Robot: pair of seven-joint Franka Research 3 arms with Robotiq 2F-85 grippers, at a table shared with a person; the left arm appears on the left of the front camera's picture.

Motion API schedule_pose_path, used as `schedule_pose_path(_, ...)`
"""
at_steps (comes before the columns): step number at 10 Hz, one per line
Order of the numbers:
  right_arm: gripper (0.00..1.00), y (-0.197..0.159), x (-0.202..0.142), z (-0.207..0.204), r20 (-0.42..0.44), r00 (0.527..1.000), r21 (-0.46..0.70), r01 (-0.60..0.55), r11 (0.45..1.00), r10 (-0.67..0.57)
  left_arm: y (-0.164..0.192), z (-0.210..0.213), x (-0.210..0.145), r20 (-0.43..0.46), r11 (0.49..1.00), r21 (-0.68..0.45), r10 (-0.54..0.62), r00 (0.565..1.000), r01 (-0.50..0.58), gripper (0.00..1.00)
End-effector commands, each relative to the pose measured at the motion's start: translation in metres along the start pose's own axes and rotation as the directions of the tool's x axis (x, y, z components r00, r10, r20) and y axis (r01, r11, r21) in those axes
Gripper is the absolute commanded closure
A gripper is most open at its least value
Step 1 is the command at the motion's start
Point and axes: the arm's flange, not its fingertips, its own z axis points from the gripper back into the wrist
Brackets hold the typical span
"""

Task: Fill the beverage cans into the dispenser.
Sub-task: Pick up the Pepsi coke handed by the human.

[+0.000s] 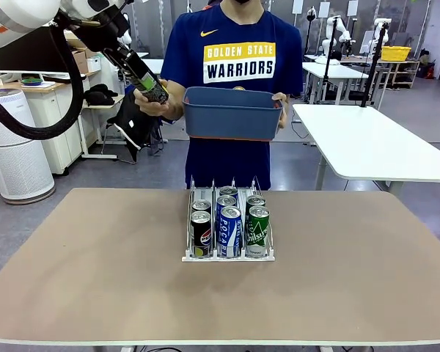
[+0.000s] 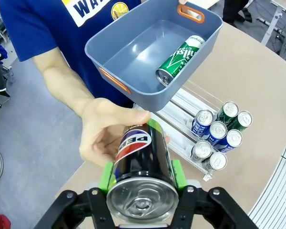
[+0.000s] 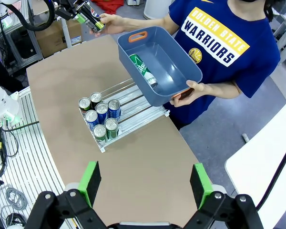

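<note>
Check the left gripper (image 2: 142, 175): its green pads pinch a black can (image 2: 142, 157), raised in the air beyond the table's far edge. The person's hand (image 2: 102, 136) touches that can's other end. Your right gripper (image 3: 145, 183) stands spread wide, with nothing between its pads, high above the table (image 3: 133, 157).

From the front view you see the outer wall of the tub (image 1: 233, 121) that the person holds. Both wrist views look into it: one green can (image 2: 178, 59) lies there on its side.

The dispenser (image 3: 140, 107) stands mid-table on a plain tan top. Behind it you see a grey floor and white tables.

Count the upright stock in the lanes: two black cans (image 1: 201, 233), three blue cans (image 1: 229, 231), two green cans (image 1: 258, 231). Adding the gripped can and the one in the tub gives three of each colour.
</note>
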Motion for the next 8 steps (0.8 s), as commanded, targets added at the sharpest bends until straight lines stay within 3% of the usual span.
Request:
schedule_pose_path(1, 0.0, 0.0004, 0.0002, 0.0002, 0.003, 1.0, 0.001, 0.001, 1.0, -0.001, 0.0011, 0.0039, -0.0005, 0.013, 1.0, 0.024, 0.01, 1.0, -0.01, 1.0)
schedule_pose_path(8, 0.0, 0.0004, 0.0002, 0.0002, 0.003, 1.0, 0.001, 0.001, 1.0, -0.001, 0.0008, 0.0019, 0.001, 0.004, 1.0, 0.004, 0.003, 1.0, -0.003, 1.0)
